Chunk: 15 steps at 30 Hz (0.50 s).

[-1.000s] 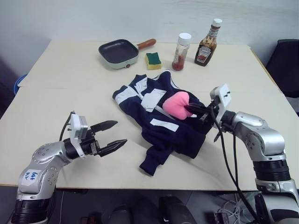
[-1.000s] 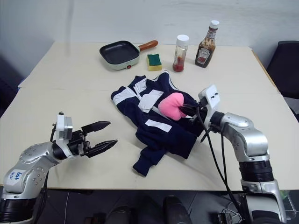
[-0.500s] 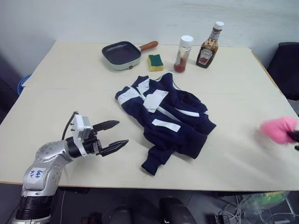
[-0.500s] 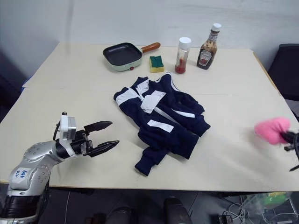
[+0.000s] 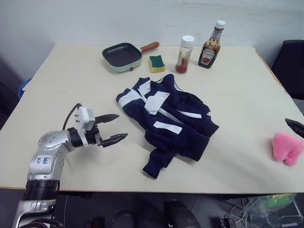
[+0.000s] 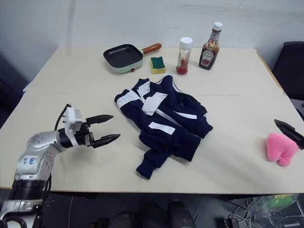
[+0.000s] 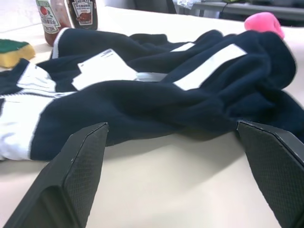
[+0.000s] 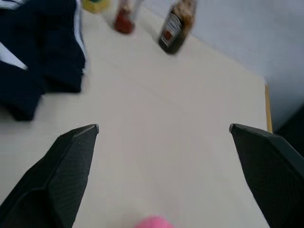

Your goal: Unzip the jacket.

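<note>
The navy-blue jacket point(image 5: 167, 124) lies crumpled in the middle of the table, with white stripes, white patches and a white paper tag point(image 5: 156, 101) on top. Its white zipper runs down the folded front. My left gripper point(image 5: 121, 126) is open and level just above the table, to the left of the jacket and pointing at it. In the left wrist view the jacket point(image 7: 142, 95) spans the space ahead of the spread fingers point(image 7: 83, 166). My right gripper point(image 8: 164, 127) is open at the table's far right, one finger point(image 6: 288, 131) above the pink plush toy point(image 6: 280, 148).
Along the far edge stand a small pan point(image 5: 122, 55), a green-and-yellow sponge point(image 5: 156, 62), a jar of red sauce point(image 5: 184, 53) and a ketchup bottle point(image 5: 210, 45). A dark chair point(image 5: 290, 66) stands beyond the table's right side. The toy lies near the table's right edge.
My right gripper lifted the pink toy off the jacket, swung it to the right, opened and left it on the table. My left gripper crept toward the jacket.
</note>
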{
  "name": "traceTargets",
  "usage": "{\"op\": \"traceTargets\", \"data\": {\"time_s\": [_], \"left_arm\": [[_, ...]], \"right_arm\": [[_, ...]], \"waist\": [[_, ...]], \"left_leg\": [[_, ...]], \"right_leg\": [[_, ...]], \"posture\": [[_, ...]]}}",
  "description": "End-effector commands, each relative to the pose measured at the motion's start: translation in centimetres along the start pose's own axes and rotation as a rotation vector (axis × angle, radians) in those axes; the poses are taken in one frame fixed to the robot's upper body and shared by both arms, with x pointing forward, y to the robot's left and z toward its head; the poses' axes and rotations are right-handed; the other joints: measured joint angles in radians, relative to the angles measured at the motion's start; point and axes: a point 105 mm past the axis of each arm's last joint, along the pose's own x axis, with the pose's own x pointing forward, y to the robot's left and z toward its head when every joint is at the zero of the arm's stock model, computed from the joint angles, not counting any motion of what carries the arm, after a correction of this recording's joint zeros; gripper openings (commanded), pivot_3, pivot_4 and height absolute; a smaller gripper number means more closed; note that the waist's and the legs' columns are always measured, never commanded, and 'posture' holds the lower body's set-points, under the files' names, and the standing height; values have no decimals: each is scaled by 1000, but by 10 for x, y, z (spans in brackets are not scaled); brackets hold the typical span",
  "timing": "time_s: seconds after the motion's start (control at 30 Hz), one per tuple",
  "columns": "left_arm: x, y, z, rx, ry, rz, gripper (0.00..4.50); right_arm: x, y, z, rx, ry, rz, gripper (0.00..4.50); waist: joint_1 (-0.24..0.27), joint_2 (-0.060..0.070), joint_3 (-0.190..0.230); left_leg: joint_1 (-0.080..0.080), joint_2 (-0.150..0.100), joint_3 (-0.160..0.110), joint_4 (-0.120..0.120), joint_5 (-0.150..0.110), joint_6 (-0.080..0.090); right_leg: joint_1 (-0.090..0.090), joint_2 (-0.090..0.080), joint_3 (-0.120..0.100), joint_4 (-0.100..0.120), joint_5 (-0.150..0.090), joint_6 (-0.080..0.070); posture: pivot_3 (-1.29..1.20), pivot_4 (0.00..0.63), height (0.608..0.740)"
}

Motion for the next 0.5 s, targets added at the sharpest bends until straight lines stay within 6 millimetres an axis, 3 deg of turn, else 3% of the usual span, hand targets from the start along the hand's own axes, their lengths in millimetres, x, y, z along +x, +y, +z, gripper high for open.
{"op": "traceTargets", "data": {"time_s": [0.03,0.13,0.23,0.37,0.5], "left_arm": [[5,11,2,162,40,-11,4500],[19,20,0,276,67,-37,4500],[40,30,1,387,77,-55,4500],[69,36,4,467,67,-87,4500],[91,43,0,519,117,-67,4500]], "right_arm": [[29,54,18,13,-4,217,4452],[60,102,25,61,-28,348,4452],[90,136,21,79,-34,389,4452],[116,164,6,9,0,423,4452],[139,184,-8,10,23,406,4452]], "waist": [[1,-2,0],[2,-2,0],[4,-4,1],[24,-4,1],[23,-5,1]], "left_leg": [[-1,0,-1,0,0,0],[-1,0,0,2,0,0],[-3,0,-1,3,0,0],[-8,-1,-1,4,0,1],[-24,-2,-2,15,-1,3]], "right_leg": [[0,0,0,0,0,0],[-1,-1,-1,1,0,0],[-2,-1,-1,1,0,0],[-6,-1,-2,1,0,0],[-22,-3,-5,10,0,0]], "posture": [[0,150,740],[0,150,740],[0,150,740],[0,150,740],[0,150,740]]}}
